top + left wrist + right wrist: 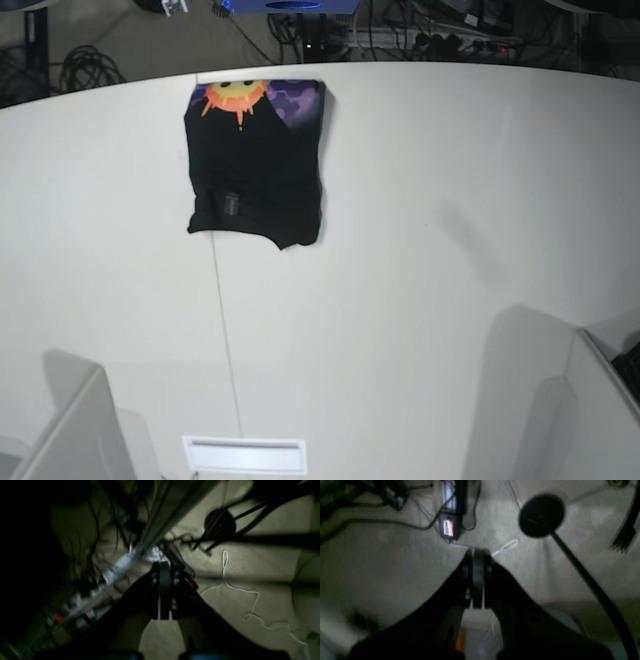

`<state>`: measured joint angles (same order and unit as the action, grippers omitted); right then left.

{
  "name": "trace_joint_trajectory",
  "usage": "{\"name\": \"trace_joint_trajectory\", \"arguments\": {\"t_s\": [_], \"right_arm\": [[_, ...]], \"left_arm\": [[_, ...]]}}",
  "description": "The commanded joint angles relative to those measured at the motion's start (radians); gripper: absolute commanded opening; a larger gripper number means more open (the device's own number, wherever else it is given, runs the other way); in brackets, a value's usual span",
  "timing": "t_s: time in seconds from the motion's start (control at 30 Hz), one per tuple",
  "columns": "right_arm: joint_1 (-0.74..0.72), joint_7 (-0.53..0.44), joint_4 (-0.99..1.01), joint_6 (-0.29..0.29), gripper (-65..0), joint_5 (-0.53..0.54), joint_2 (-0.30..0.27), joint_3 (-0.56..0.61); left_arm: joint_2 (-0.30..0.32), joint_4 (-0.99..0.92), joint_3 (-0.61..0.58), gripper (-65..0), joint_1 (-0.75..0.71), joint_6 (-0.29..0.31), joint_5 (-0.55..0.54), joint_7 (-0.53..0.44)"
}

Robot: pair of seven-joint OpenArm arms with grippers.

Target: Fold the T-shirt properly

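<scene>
The black T-shirt (255, 170) lies as a compact folded rectangle at the far left of the white table (420, 300). An orange-yellow sun and purple print show along its far edge. Neither gripper appears in the base view. In the left wrist view my left gripper (164, 566) is shut with nothing between its fingers, hanging over a beige floor. My right gripper (478, 553) is shut the same way, empty, above the floor. The T-shirt does not show in either wrist view.
White panels rise at the table's near left (70, 430) and near right (590, 410). Below the grippers the floor holds a power strip (110, 575), a white cable (250, 605), dark cables and a round black stand base (541, 515). More cables lie behind the table's far edge.
</scene>
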<state>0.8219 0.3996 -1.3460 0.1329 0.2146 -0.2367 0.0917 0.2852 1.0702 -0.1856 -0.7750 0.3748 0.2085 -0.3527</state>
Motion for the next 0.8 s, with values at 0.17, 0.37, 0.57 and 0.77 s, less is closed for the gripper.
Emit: {"name": "trace_joint_trajectory", "arguments": {"t_s": [0.17,0.37,0.57,0.77], "right_arm": [[-0.132,-0.009,0.283,-0.003,-65.0,0.004,-0.016,0.187],[-0.284,-0.034,0.503,-0.003,-65.0,0.007,0.006,0.385],[-0.454,-0.294,0.925,-0.003,-65.0,0.007,0.092,0.398],[-0.562,-0.637,1.224,-0.005,-65.0,0.007,0.141,0.395]], "left_arm": [[-0.082,-0.318,0.002,-65.0,0.121,0.002,-0.004,-0.016],[-0.148,-0.724,0.002,-65.0,0.306,-0.112,-0.004,-0.024],[-0.171,-0.973,0.004,-65.0,0.454,-0.201,-0.004,-0.022],[-0.165,-0.984,0.004,-65.0,0.533,-0.202,-0.004,-0.018]]}}
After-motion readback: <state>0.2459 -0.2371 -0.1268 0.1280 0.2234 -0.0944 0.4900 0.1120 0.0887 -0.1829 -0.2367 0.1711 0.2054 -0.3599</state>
